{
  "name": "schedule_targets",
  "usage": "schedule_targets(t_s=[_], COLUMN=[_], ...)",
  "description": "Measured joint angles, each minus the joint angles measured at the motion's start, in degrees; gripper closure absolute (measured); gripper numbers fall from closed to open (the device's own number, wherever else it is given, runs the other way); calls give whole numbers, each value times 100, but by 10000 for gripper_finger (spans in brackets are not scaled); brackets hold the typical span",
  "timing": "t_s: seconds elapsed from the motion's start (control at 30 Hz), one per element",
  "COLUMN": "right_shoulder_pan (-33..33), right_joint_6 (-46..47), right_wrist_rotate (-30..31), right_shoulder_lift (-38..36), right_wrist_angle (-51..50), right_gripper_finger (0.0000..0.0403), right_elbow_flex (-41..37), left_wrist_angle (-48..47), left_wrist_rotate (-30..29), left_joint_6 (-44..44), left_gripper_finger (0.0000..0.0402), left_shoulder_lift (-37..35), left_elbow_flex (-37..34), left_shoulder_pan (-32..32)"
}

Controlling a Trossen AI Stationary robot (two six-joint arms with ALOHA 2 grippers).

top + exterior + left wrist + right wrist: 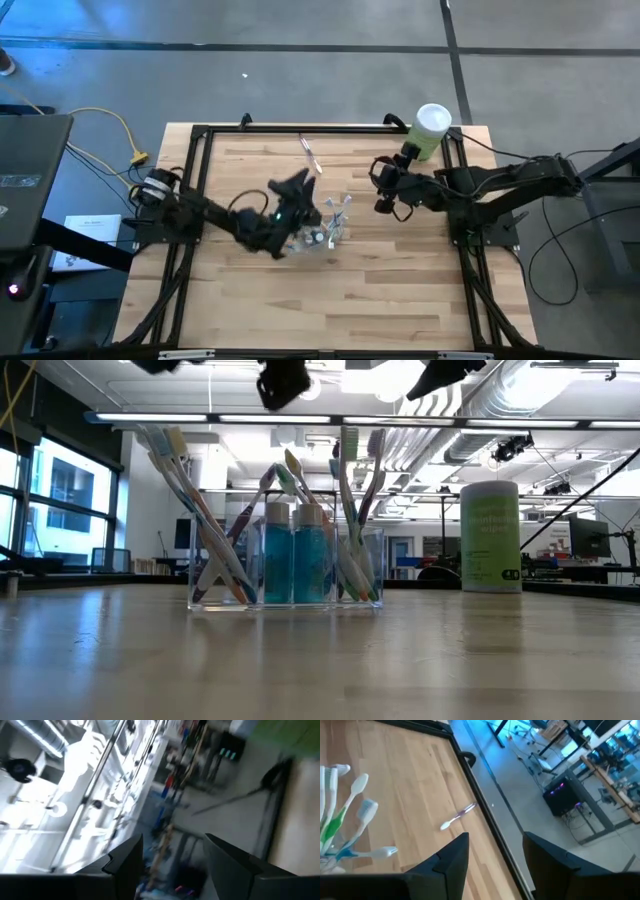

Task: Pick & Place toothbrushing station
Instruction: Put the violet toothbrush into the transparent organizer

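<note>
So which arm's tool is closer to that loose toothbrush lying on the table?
Left. The left tool hangs just short of the loose toothbrush, above the clear holder. The right tool waits farther off to the side, near the green canister.

Table (pixel 400 280) matt pale wood planks; organizer (pixel 285 570) clear glossy plastic; canister (pixel 490 538) smooth plastic.

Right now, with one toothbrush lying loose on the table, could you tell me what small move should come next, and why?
Probably the left gripper should travel toward the loose toothbrush and descend over it. That brush lies flat near the table's far edge, apart from the clear organizer holding the other brushes, and the gripper's fingers stand open and empty. The left gripper hovers over the organizer.
</note>
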Motion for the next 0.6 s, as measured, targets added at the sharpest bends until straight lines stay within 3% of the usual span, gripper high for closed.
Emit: schedule_targets(t_s=[0.17,0.3,0.47,0.6], right_shoulder_pan=[-116,-223,-370,-539], right_joint_6=[379,675,725,696], right_wrist_rotate=[-141,-428,-592,-635], right_shoulder_lift=[-144,-210,-215,-215], right_wrist_angle=[-463,-829,-867,-867], right_gripper_finger=[225,225,225,225], right_elbow_flex=[0,-2,0,0], left_wrist_angle=[78,-77,-1392,-3130], left_wrist_rotate=[326,444,500,1064], left_joint_6=[671,630,-299,-1606], left_gripper_finger=[202,202,202,202], left_shoulder_lift=[-396,-899,-1432,-1634], left_elbow_flex=[0,0,2,4], left_shoulder_pan=[579,1102,1897,2581])
